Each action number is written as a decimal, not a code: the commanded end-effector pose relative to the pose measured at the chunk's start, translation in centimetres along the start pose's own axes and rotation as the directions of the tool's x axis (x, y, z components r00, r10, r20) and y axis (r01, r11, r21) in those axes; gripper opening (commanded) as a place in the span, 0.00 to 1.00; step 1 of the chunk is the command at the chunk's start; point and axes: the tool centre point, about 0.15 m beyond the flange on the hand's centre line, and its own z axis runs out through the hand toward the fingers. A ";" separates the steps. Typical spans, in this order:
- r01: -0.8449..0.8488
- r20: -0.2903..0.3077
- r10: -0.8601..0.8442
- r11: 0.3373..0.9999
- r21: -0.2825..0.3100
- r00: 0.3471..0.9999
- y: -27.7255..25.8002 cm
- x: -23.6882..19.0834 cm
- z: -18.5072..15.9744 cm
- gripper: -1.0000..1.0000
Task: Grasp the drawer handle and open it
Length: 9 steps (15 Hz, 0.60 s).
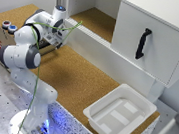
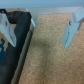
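Drawer handle: slim black rigid bar, right of frame on the white drawer front; likely firm, smooth; best grasped mid-bar. Gripper: fingers spread, empty, over cork surface.

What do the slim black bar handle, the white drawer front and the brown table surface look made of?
Slim black bar handle: probably plastic or coated metal; evenly dark, no visible gleam.
White drawer front: seemingly painted or laminated board; flat, plain, matte.
Brown table surface: looks like cork; speckled, granular, matte in both views.
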 end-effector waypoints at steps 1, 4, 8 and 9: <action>0.044 0.071 -0.047 0.998 0.042 0.996 -2.1 2.4 2.0 1.00; 0.051 0.076 -0.054 0.998 0.046 0.996 -3.1 2.8 2.3 1.00; 0.049 0.101 -0.051 0.999 0.020 0.994 -4.8 3.5 3.5 1.00; 0.029 0.101 -0.030 1.000 0.009 0.994 -4.9 3.4 3.9 1.00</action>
